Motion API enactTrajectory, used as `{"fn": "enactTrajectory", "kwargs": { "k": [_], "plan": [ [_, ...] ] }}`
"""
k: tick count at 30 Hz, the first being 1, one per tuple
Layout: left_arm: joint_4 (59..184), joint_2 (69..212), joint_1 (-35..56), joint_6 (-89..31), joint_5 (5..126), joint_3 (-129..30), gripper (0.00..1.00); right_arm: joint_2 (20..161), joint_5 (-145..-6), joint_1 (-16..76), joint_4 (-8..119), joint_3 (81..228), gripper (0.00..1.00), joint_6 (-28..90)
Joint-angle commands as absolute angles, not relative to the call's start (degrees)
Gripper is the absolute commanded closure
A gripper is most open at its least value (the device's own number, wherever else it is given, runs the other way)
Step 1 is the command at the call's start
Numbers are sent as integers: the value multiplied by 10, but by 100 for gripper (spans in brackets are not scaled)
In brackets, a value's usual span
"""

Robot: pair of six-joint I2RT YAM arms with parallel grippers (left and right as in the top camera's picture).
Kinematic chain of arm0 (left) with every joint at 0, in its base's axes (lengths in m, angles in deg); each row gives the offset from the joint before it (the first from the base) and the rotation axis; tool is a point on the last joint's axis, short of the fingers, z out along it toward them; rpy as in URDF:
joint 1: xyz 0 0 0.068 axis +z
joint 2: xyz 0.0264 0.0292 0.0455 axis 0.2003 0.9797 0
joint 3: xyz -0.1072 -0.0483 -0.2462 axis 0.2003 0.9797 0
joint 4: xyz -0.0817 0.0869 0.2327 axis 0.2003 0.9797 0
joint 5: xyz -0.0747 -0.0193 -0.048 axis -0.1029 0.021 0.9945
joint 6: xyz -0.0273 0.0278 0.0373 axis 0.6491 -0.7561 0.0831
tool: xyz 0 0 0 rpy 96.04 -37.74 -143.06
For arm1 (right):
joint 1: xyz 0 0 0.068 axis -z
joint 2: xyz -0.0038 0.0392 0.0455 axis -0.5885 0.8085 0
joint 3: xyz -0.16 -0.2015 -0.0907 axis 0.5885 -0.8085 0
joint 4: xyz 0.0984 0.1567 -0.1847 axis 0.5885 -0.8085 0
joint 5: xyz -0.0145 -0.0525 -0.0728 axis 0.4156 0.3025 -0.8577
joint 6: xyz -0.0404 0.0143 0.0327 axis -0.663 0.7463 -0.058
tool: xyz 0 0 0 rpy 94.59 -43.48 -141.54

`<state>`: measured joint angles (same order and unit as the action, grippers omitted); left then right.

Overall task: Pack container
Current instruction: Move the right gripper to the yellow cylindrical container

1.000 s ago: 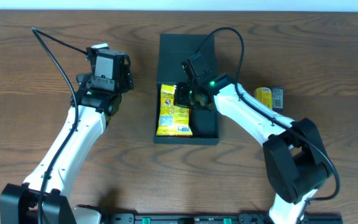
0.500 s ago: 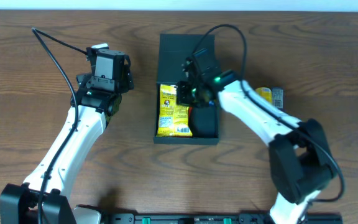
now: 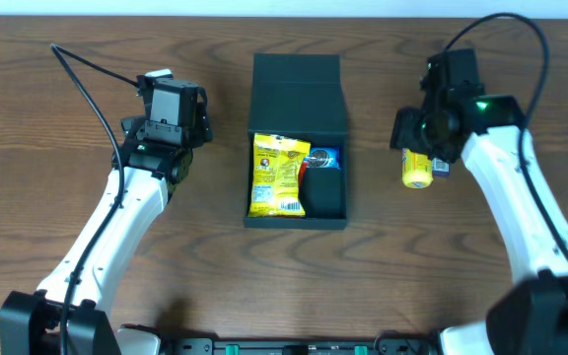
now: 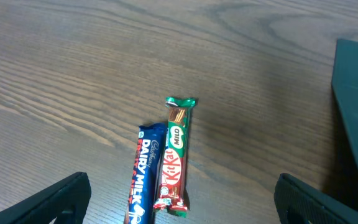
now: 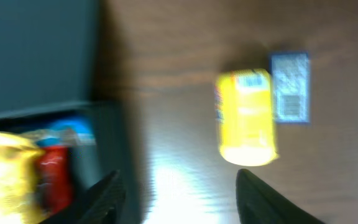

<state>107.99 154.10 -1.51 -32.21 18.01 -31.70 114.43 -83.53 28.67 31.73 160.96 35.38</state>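
Right gripper open beside the container, lid folded back

Right gripper (image 3: 415,138) hangs with its fingers spread wide and nothing between them, at 3 o'clock from the container (image 3: 294,221) and well apart from it. The blurred right wrist view shows its fingertips (image 5: 104,196) with bare wood between them. A yellow can (image 3: 417,170) lies on its side just at 6 o'clock of that gripper in the overhead view. A grey-blue packet (image 3: 443,158) lies close at the can's 3 o'clock.

The container sits mid-table (image 3: 67,197), its flap lid (image 3: 299,94) folded back at 12 o'clock. Inside, a yellow snack packet (image 3: 276,176) fills the 9 o'clock half. A blue packet (image 3: 321,158) and a red packet take the 3 o'clock half.

Left gripper (image 4: 191,208) is at 9 o'clock from the container, fingers wide apart and empty. Its wrist view shows a Kit Kat bar (image 4: 176,155) and a Dairy Milk bar (image 4: 143,180) lying side by side, touching, with the container's edge at 3 o'clock.
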Motion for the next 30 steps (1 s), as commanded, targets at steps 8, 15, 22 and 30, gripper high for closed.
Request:
{"fn": "enactTrajectory", "kwargs": {
  "k": [8, 15, 22, 30],
  "plan": [
    [1081, 1535, -12, -330, 178, -323, 5, 1271, -941, 290, 306, 1596, 40, 338],
    [1082, 1535, -12, -331, 178, -323, 5, 1316, -940, 315, 340, 1596, 42, 340],
    [1081, 1535, -12, -331, 178, -323, 4, 1337, -887, 348, 365, 1596, 42, 340],
    [1080, 1535, -12, -331, 178, -323, 4, 1339, -850, 349, 389, 1596, 47, 328]
  ]
}}
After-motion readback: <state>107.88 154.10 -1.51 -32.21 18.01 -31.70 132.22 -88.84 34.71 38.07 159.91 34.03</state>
